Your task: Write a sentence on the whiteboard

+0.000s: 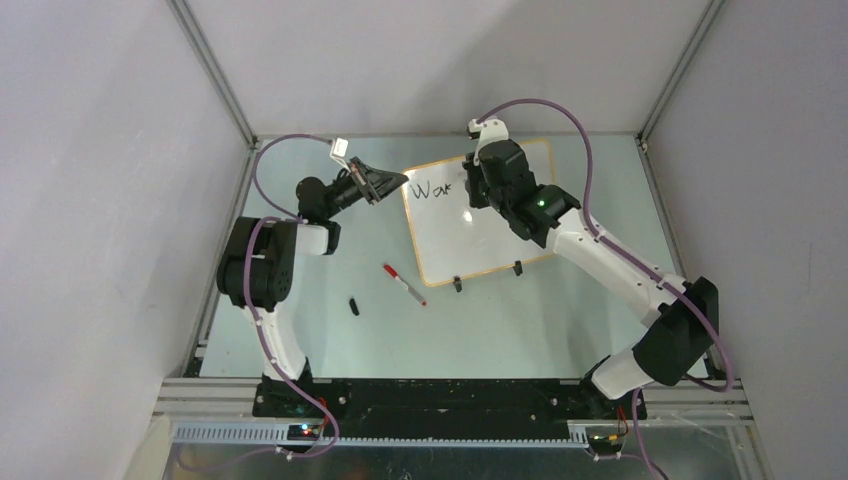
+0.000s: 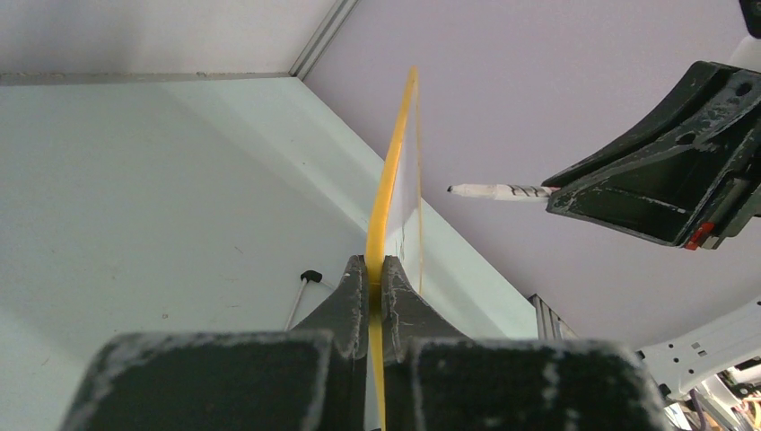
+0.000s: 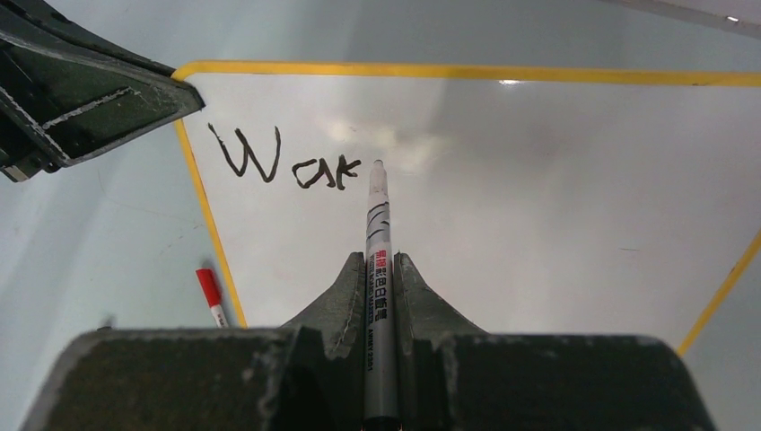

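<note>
**Top external view.**
- Whiteboard: a glossy white rectangle with rounded corners and a thin orange-tan frame. It sits on the pale worktop, far of centre. Its long axis runs left to right, with the right end skewed farther away. Two small black clip feet sit on its near edge.
- Left claw: closed on the board's far-left corner.
- Right claw: over the board's far edge, just right of the sentence. Only the sentence's first black letters are written.
- A red-capped marker and a small black cap lie loose on the worktop, near the board's left side.

**Left wrist view.**
- The left claw has both dark, scuffed fingers pinched on the frame. The whiteboard appears edge-on, running straight away from the claw.
- The right claw enters from the right, with the black marker pointing at the board's face.

**Right wrist view.**
- The right claw is clamped on the black marker, a slim grey printed barrel with its long axis straight ahead.
- The marker's tip is just right of the sentence, which has thin strokes reading "W", "a" and a third letter.
- Whether the tip touches the whiteboard cannot be told.
- The left claw covers the corner at upper left. The red-capped marker lies off the board's left edge.
</note>
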`<state>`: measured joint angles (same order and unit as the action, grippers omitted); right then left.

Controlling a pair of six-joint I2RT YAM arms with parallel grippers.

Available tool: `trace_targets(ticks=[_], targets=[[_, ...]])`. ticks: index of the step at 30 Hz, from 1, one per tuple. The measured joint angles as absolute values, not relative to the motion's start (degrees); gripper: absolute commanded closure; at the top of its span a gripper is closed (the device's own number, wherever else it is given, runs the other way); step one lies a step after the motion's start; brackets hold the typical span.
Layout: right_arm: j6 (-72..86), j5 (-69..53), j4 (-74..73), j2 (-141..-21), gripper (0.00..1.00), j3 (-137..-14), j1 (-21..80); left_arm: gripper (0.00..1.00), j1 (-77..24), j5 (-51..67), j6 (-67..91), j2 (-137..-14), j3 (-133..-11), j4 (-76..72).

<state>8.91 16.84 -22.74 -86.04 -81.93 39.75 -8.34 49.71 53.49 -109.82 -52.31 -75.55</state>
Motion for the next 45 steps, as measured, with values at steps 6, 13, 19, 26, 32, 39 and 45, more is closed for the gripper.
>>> trace_targets(ticks=[6,13,19,26,32,39,45], targets=[[8.9,15.4,-22.6,-87.8,1.0,-81.9,39.5,1.0,-8.3,49.7,53.5,-109.8,-52.3,-75.5],[8.9,14.5,-22.6,-88.5,1.0,-81.9,39.4,1.0,-8.3,49.7,53.5,-109.8,-52.3,-75.5],[8.9,14.6,-22.8,-89.2,1.0,-82.0,39.2,1.0,-8.3,49.7,53.5,-109.8,-52.3,-75.5],[8.9,14.7,-22.9,-90.3,1.0,-82.0,39.0,1.0,-8.3,49.7,53.5,-109.8,-52.3,-75.5],[8.9,14.7,-22.9,-90.5,1.0,-82.2,38.9,1.0,-8.3,49.7,53.5,-109.8,-52.3,-75.5],[8.9,14.8,-22.9,-90.5,1.0,-82.8,38.8,1.0,-8.3,49.7,53.5,-109.8,-52.3,-75.5],[8.9,14.8,-22.9,-90.6,1.0,-83.3,38.6,1.0,-8.3,49.7,53.5,-109.8,-52.3,-75.5]])
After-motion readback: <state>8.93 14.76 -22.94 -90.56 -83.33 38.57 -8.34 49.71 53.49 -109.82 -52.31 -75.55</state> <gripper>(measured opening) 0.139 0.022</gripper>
